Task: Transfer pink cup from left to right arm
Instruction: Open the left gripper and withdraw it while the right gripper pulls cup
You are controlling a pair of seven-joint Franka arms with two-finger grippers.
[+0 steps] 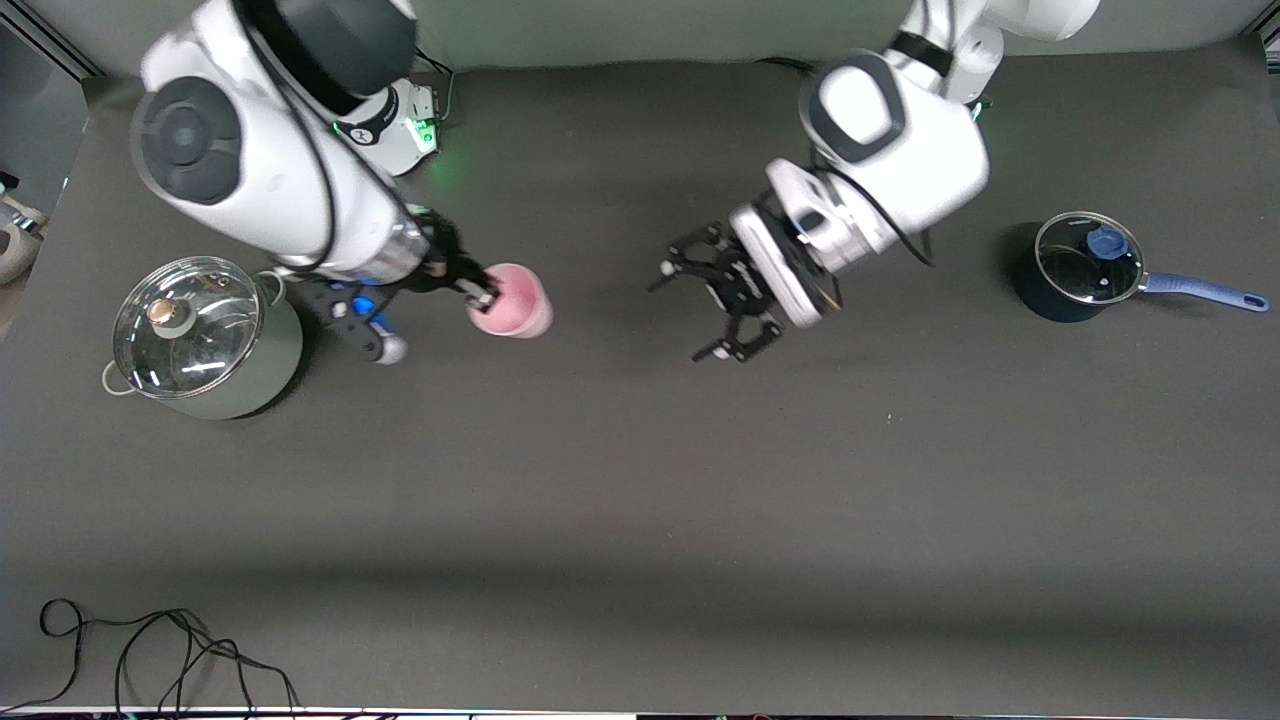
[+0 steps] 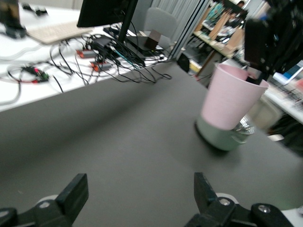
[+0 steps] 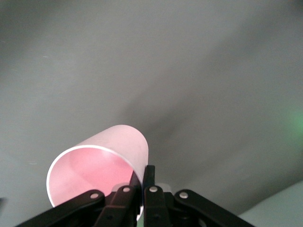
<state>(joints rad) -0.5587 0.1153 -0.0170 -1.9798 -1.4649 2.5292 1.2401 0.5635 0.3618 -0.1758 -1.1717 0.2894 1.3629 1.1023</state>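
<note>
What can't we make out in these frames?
- Pink cup base: front view can't show whether it rests on the table or hangs; right gripper pinches its rim.
- Steel pot: left wrist view, mostly hidden by the cup.
- Left gripper, open: lower parts of the fingers cut off by the left wrist view's edge.

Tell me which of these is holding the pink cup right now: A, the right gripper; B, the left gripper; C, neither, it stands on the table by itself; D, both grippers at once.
A: the right gripper is pinched shut on the rim of the pink cup, while the left gripper hangs open and empty over the bare table, apart from it.
</note>
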